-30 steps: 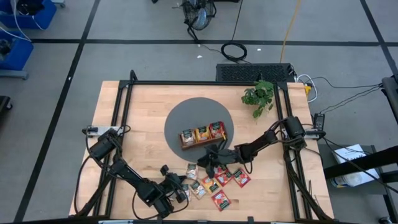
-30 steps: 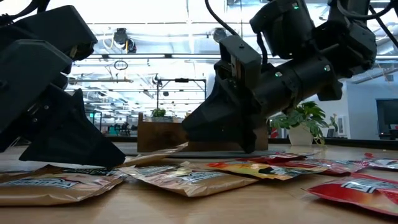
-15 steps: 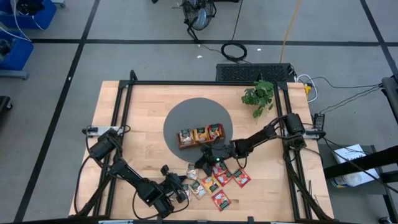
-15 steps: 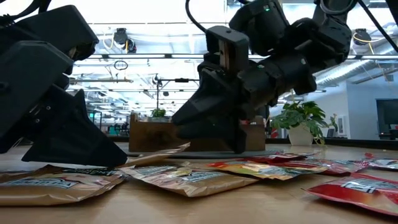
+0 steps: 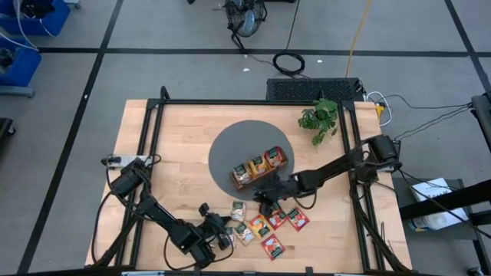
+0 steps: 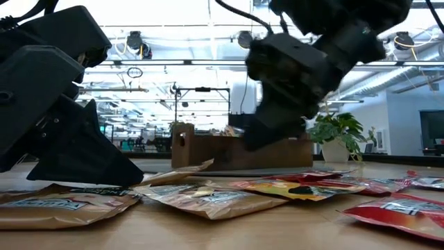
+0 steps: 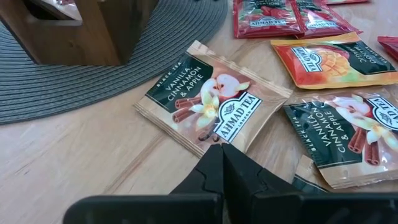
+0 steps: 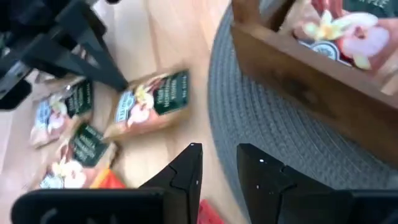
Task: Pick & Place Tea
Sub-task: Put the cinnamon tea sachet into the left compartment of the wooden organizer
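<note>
On the pale wooden counter (image 5: 176,146), the right hand (image 5: 265,201), fingers spread and empty, blocks part of the small flat square tea sachets (image 5: 261,227) beside the round grey mat (image 5: 230,149). The left hand (image 5: 227,239) is pressed together nearby. Beyond, a blurred office.

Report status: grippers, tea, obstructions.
Left gripper shut, empty, at a vanilla sachet. Right gripper open, empty, beside the wooden tray. Loose sachets on table. Nothing blocking.
</note>
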